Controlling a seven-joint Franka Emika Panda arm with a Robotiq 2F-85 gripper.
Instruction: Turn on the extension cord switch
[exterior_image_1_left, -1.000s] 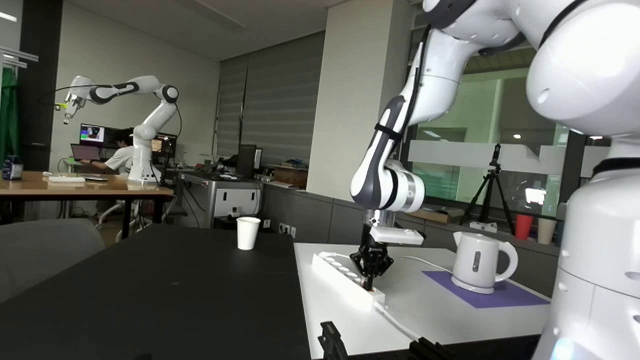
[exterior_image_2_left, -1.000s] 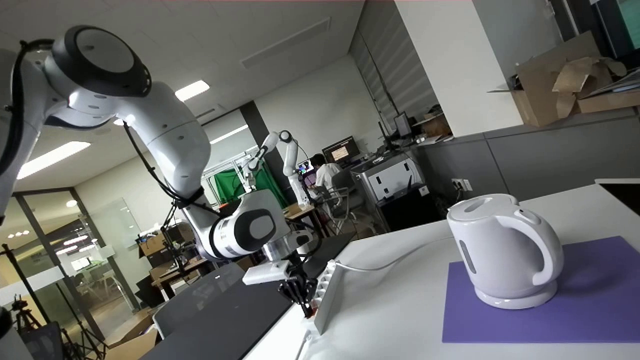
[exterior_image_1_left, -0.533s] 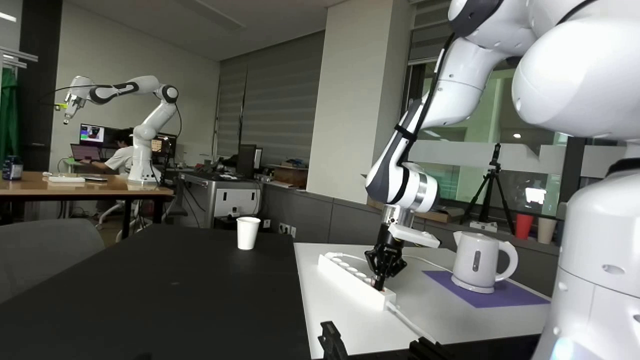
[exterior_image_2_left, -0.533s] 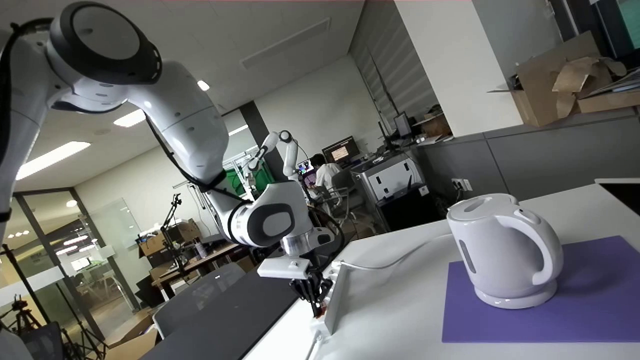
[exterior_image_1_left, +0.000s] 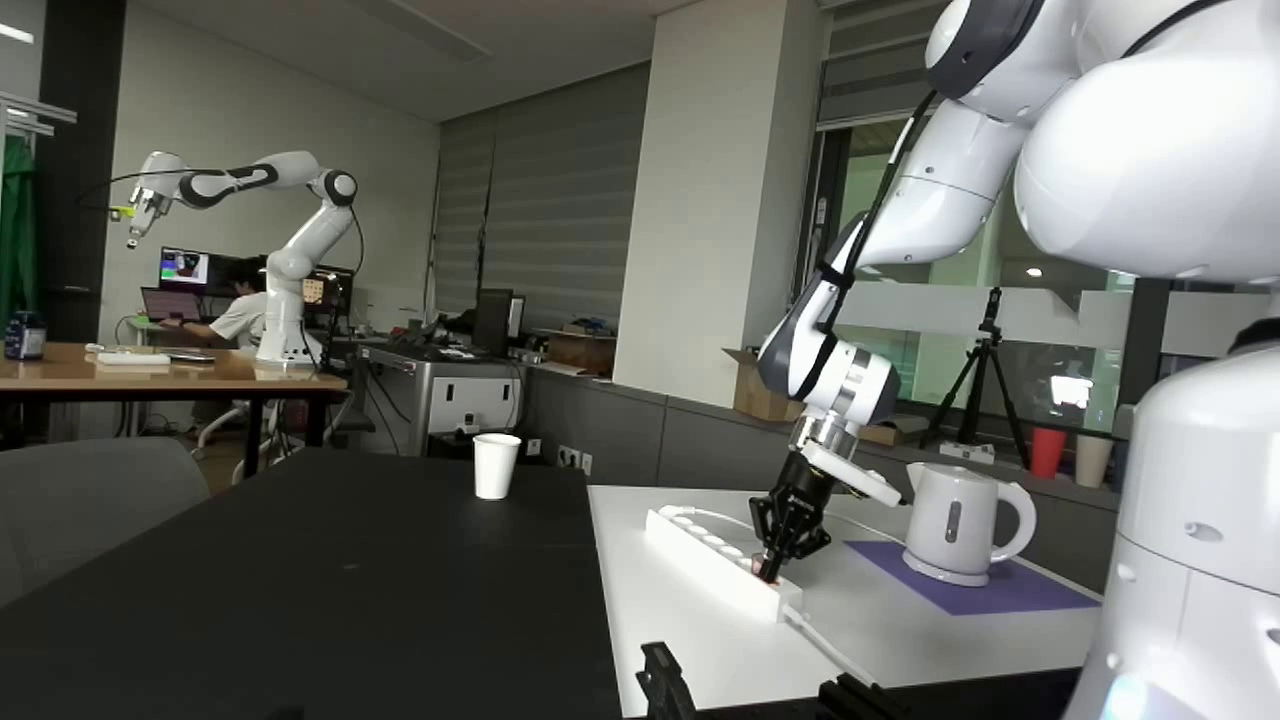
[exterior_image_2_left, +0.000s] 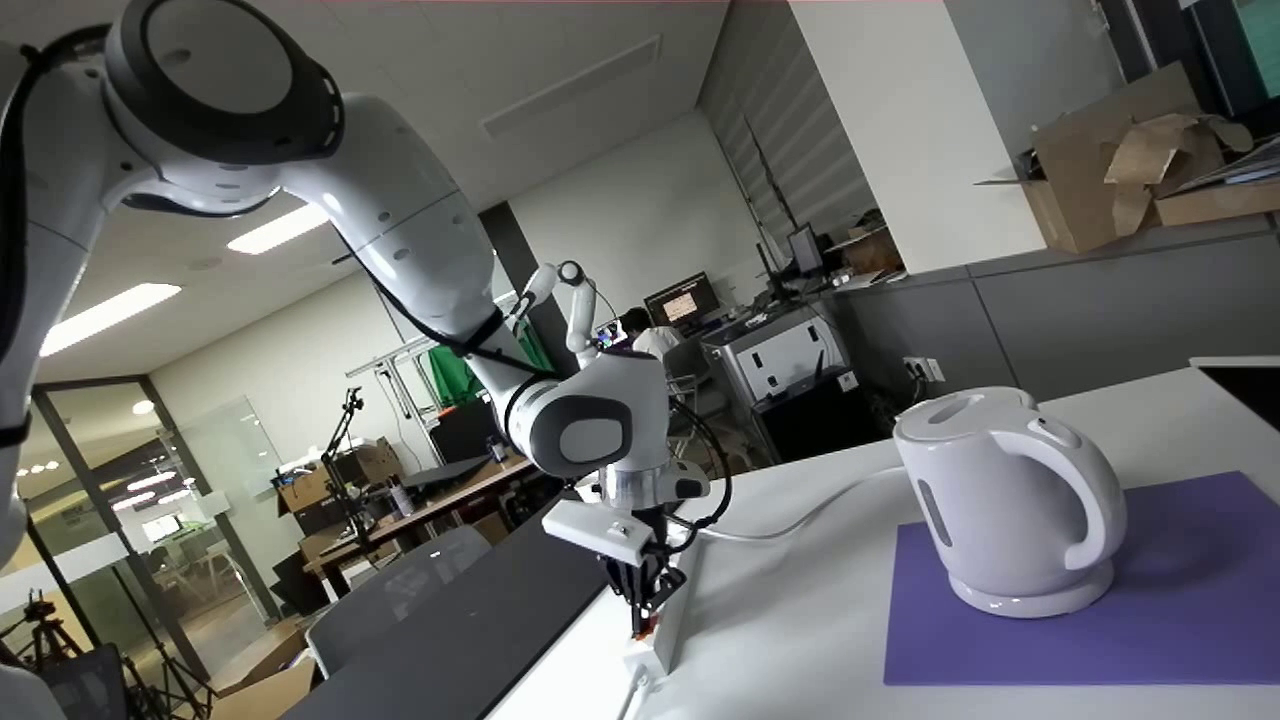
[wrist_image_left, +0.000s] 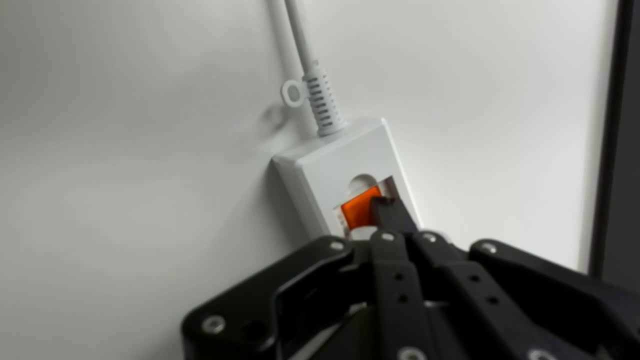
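Note:
The extension cord (exterior_image_1_left: 712, 570) is a long white strip lying on the white table; it also shows in an exterior view (exterior_image_2_left: 652, 652) and in the wrist view (wrist_image_left: 345, 157). Its orange switch (wrist_image_left: 359, 209) is at the end by the cable, partly hidden by my fingers. My gripper (wrist_image_left: 387, 201) is shut with nothing between its fingers. Its tips are at one side of the switch and appear to touch it. The gripper is tilted in an exterior view (exterior_image_1_left: 770, 574), and its tips also meet the strip's end in an exterior view (exterior_image_2_left: 640, 630).
A white kettle (exterior_image_1_left: 950, 525) stands on a purple mat (exterior_image_1_left: 1030, 590) on the same table, also seen in an exterior view (exterior_image_2_left: 1010, 500). The white cable (wrist_image_left: 300, 35) runs from the strip's end. A paper cup (exterior_image_1_left: 494, 468) stands on the adjoining black table (exterior_image_1_left: 350, 600).
The strip has slid a short way across the table towards the kettle side, together with my gripper. My gripper has tilted more, its tips staying at the switch end.

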